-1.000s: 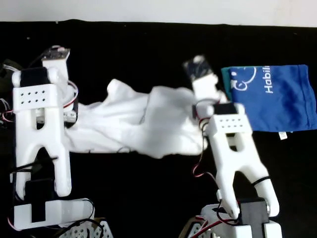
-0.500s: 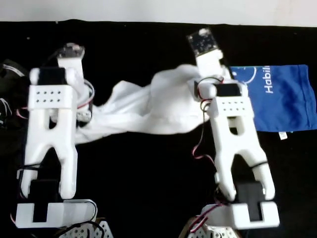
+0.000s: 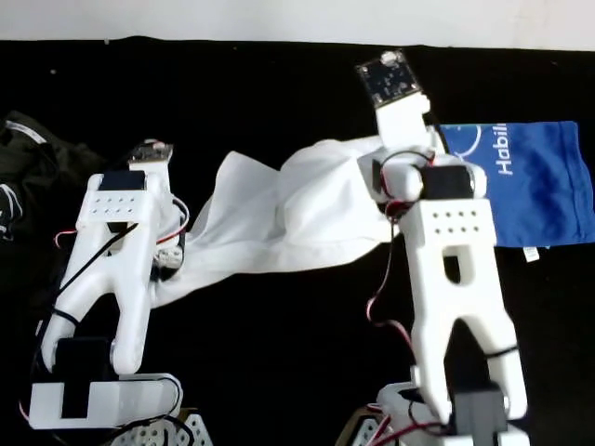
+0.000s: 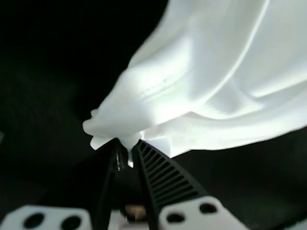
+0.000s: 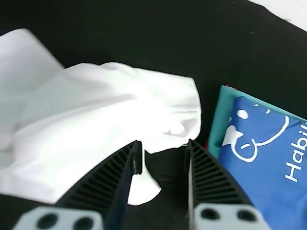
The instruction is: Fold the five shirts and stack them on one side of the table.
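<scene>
White shirt (image 3: 279, 218) stretches slantwise side to side; left hand (image 4: 128, 146) clamps its end; right hand (image 5: 163, 143) spread.

Left jaws pinched, right jaws apart

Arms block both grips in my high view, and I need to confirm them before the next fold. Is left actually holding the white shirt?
Observer: Yes. The left wrist view has the left gripper shut on a bunched edge of the white shirt.
Operator: And right?
Observer: The right gripper is open, jaws apart. A small flap of the shirt lies between them, not pinched.
Operator: Is the white one touching the blue one?
Observer: No. In the right wrist view a narrow strip of the black table separates the white shirt from the folded blue shirt.
</scene>
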Controlling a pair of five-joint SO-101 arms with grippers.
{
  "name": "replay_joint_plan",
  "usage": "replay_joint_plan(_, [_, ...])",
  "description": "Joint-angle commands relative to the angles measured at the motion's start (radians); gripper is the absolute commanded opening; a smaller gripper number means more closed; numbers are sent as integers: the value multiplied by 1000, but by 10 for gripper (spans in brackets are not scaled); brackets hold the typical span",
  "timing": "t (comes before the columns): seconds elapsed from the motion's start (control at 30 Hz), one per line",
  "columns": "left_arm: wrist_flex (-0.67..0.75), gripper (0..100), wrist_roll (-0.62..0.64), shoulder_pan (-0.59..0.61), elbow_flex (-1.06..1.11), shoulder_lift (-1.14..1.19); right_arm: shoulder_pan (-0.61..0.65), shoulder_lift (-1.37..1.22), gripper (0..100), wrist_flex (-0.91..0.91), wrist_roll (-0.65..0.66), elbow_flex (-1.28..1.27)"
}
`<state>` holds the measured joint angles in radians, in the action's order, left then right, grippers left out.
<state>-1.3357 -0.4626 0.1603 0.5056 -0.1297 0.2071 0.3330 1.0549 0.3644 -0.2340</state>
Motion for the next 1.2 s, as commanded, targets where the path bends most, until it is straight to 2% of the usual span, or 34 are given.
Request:
replay_joint_plan(0.0, [-87,9,3,-8,-5,-41,59,65,149,77,9,39])
replay_joint_plan(0.1, [-97,9,2,-8,16,-41,137,47,149,119,9,21])
replay_joint_plan(0.27, [-40,14,2,-8,68,-39,229,-18,149,50,9,-96])
replay_joint_plan(0.37, [-51,31,2,-1,51,-45,237,-59,149,-33,8,-154])
replay_joint_plan(0.5, [-149,161,2,24,-81,-101,236,-137,149,-137,3,-217])
replay_joint_plan(0.57, [-173,204,2,41,-174,-133,236,-185,152,-185,-68,-248])
replay_joint_plan(0.63, [-173,200,6,48,-246,-148,236,-234,152,-225,-135,-274])
replay_joint_plan(0.73, [-101,185,34,19,-271,-110,217,-289,152,-229,-129,-302])
replay_joint_plan(0.93, [104,185,130,-87,-300,140,165,-297,149,-90,-44,-372])
replay_joint_plan(1.07, [130,185,143,-173,-406,329,113,-294,149,68,-17,-363])
replay_joint_plan(1.17, [130,185,143,-194,-512,446,76,-234,149,145,17,-372])
